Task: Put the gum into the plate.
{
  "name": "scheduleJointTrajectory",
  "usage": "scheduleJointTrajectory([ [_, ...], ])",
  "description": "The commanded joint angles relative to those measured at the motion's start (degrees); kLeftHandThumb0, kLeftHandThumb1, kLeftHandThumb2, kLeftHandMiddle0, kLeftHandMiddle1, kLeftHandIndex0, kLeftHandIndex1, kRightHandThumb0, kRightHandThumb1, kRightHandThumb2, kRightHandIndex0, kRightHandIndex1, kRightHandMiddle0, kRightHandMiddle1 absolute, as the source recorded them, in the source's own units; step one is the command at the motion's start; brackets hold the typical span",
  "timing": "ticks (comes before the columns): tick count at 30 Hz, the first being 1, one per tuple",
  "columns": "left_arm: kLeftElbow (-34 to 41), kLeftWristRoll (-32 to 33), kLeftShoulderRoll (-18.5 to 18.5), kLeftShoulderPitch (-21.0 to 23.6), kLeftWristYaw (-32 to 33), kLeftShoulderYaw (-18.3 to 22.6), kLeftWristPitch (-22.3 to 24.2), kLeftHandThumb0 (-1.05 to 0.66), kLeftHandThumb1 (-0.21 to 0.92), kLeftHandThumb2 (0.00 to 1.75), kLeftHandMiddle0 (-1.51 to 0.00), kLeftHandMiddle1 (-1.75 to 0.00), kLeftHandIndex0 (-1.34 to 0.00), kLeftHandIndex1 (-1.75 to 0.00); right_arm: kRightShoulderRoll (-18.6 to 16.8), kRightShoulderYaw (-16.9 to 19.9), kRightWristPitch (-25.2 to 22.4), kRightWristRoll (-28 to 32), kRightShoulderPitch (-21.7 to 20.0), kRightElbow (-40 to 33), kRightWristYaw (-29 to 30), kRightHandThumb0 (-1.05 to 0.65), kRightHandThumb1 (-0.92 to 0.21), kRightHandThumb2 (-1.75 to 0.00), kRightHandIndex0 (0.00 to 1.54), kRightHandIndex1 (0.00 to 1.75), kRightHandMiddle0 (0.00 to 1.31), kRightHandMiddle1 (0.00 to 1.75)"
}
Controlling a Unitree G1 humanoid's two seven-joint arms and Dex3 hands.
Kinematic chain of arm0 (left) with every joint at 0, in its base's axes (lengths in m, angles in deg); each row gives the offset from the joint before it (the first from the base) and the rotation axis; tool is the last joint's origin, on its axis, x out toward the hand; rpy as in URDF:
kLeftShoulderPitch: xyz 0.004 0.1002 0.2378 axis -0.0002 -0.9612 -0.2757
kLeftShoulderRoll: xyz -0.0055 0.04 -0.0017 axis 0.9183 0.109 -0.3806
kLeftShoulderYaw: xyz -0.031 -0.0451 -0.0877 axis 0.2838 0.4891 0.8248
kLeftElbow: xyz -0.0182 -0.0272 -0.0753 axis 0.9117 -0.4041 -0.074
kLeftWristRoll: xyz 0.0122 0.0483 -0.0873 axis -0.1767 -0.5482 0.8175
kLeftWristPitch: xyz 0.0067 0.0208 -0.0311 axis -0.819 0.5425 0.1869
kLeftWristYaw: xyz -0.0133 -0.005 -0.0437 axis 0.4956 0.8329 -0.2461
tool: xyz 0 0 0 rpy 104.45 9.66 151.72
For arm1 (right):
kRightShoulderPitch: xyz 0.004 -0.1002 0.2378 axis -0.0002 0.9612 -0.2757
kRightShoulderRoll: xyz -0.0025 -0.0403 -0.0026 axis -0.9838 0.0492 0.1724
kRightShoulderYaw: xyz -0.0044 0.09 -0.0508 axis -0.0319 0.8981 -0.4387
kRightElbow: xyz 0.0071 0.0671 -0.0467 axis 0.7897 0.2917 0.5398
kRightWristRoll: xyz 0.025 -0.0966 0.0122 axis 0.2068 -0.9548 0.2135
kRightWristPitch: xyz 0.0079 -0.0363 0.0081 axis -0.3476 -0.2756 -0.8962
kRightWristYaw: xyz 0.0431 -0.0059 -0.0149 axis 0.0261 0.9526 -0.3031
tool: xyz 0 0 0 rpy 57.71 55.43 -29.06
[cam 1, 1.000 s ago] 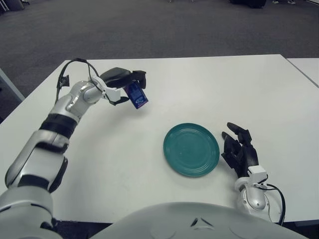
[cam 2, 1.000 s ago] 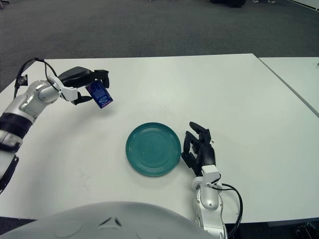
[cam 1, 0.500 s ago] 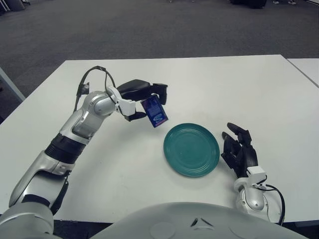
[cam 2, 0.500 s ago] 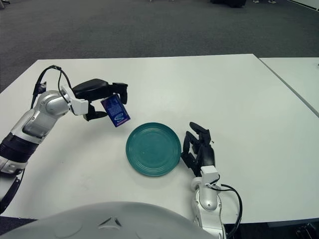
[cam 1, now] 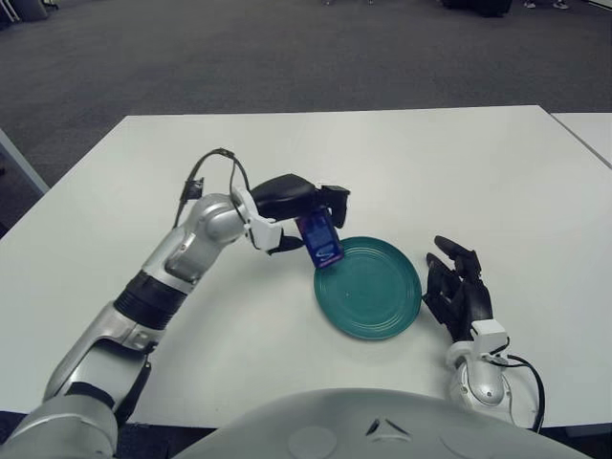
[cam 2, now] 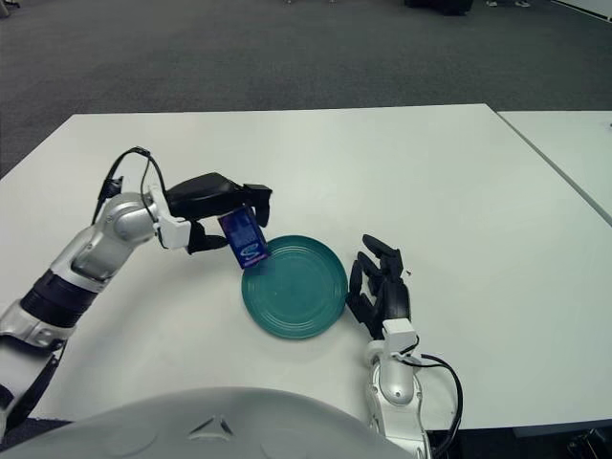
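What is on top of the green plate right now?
Nothing lies on the plate. The left robot hand holds the gum over its left rim, hiding that edge. The right robot hand shows beside its right.

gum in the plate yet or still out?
Out. The small blue gum pack hangs in the left hand at the left rim of the round teal plate, which holds nothing.

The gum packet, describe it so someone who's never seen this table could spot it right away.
On the white table sits a round teal plate. At the plate's left rim, the left hand holds the gum packet in its fingers. It is the only small dark blue thing there, with a lighter label.
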Motion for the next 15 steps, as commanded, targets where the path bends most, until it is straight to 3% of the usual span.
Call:
scheduleJointTrajectory([
  [1,0.84,0.39,-1.26,1.83,-1.66,-1.03,-0.32,-0.01,0.1,1.5,-0.75,-1.75,-0.67,-1.55,-0.29,-0.48,-2.43,-0.19,3.91,2.66,0.11,-0.74,-0.92,-0.76,0.4,0.3,0.0,0.84],
  [8,1.38,-1.97,-5.43,2.76,-2.56,-4.24,1.04,-0.01,0.15,1.41,-0.71,-1.75,-0.7,-1.44,-0.33,-1.02,-2.16,-0.31,3.96,3.07,0.54,-0.74,-0.92,-0.75,0.4,0.3,0.0,0.82],
  [15,-1.19,-3.59,-7.4,2.61,-1.7,-6.22,-1.85,-0.01,0.16,1.38,-0.71,-1.75,-0.71,-1.39,-0.23,-1.5,-2.11,-0.85,4.12,3.09,1.13,-0.75,-0.92,-0.78,0.35,0.27,0.0,0.79],
])
